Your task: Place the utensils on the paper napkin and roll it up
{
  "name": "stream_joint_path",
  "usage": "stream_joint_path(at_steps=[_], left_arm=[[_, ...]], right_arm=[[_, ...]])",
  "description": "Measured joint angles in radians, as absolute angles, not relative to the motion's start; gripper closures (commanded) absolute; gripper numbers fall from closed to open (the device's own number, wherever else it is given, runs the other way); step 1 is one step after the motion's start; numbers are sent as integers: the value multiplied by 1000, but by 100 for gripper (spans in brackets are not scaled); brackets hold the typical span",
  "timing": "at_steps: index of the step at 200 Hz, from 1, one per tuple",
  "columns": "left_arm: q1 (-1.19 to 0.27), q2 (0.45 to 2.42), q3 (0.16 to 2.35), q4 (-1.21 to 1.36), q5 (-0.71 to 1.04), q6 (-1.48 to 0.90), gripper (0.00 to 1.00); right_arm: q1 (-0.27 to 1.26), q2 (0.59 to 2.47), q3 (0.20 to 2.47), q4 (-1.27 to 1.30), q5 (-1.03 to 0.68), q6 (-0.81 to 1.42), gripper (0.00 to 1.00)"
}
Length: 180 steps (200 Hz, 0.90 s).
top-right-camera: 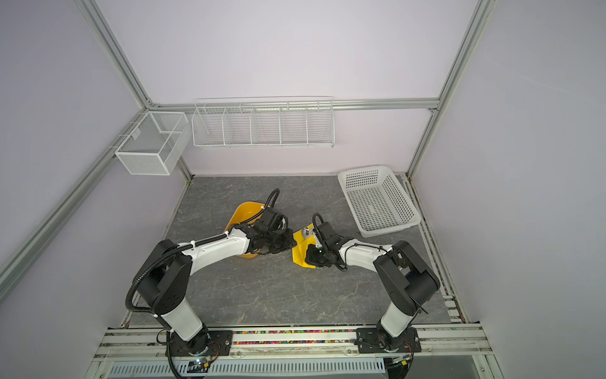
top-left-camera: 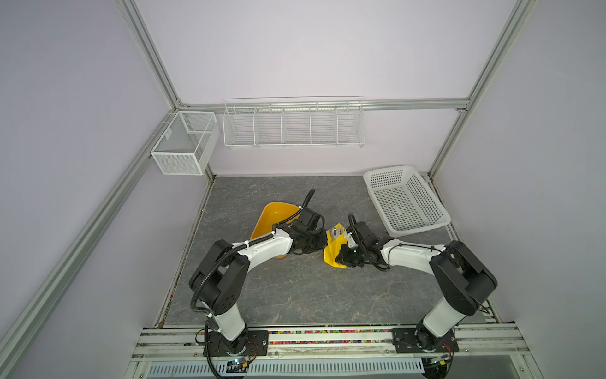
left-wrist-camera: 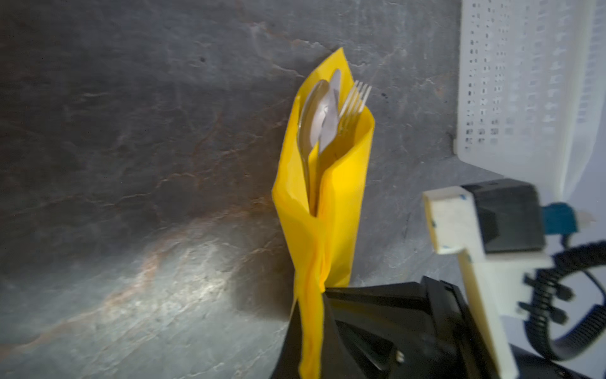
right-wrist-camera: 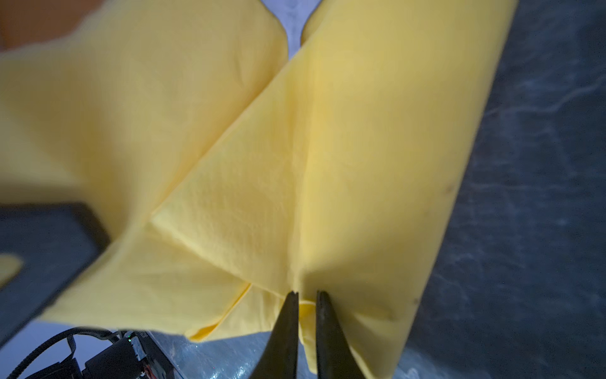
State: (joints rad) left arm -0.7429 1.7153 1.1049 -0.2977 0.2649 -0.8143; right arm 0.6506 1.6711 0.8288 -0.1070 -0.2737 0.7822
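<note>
Yellow paper napkin (top-left-camera: 332,252), folded into a loose cone around the utensils (left-wrist-camera: 331,108), sits at the middle of the worktop (top-left-camera: 295,295) between both arms, with spoon bowls and fork tines showing at its open end. The left tool (left-wrist-camera: 311,341) is pressed together on the napkin's twisted narrow end. The right tool (right-wrist-camera: 306,295) pinches a folded edge, its jaws nearly touching.

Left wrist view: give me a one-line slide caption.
Utensils peeking from the half-rolled paper napkin, its loose flap pinched by the left gripper.
</note>
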Motion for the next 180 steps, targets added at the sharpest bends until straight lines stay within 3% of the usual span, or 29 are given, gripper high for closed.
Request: stream_joint_path(at_steps=[116,180], left_arm=[[-764,1819,1237,-397,309,-815,98],[-767,1831,1248,-422,307,-829,98]], right_arm=[[651,1660,821,-74,-279,788,82],[651,1663,811,-17,-304,805,87]])
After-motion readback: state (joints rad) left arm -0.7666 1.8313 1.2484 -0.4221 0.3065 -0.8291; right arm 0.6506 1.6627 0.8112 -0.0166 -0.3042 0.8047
